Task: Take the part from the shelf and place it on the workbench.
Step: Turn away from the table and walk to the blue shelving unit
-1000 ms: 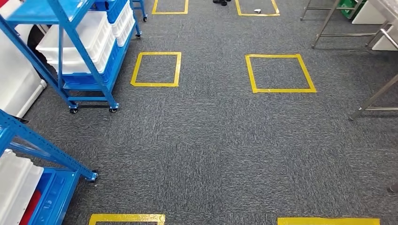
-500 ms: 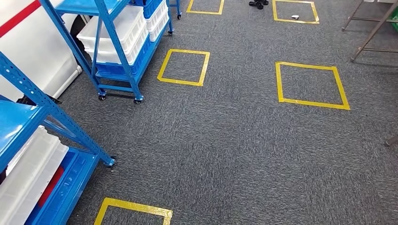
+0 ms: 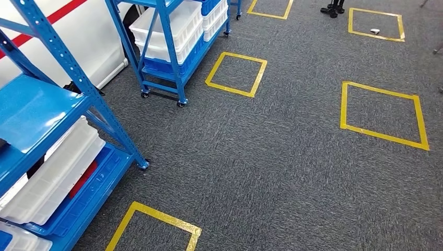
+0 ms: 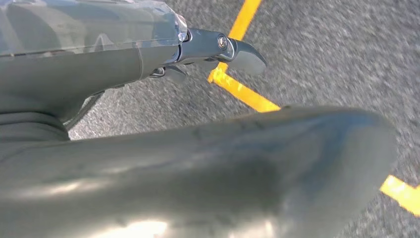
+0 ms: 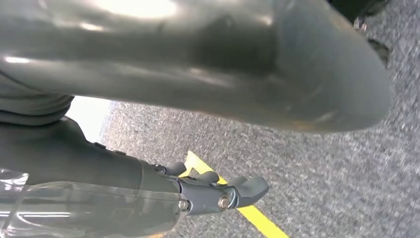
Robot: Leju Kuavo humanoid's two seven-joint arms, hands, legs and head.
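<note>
A blue shelf rack (image 3: 47, 112) stands at the near left in the head view, with white trays (image 3: 60, 170) and something red (image 3: 83, 178) on its lower level; I cannot tell which item is the part. A second blue rack (image 3: 168, 49) on castors holds white and blue bins farther back. My left hand (image 4: 208, 148) hangs over the carpet, thumb large in front and fingers (image 4: 237, 49) stretched out, holding nothing. In the same way, my right hand (image 5: 208, 69) hangs with its fingers (image 5: 237, 191) extended and nothing in them.
Grey carpet carries yellow taped squares: one by the far rack (image 3: 236, 73), one at the right (image 3: 384, 112), one at the near edge (image 3: 156, 222). A white vehicle with a red stripe (image 3: 52, 18) stands behind the racks. A small white object (image 3: 374, 31) lies in a far square.
The camera has swung to the left: the racks and squares have slid rightward and the near rack shows more. The metal table legs at the right have left the picture.
</note>
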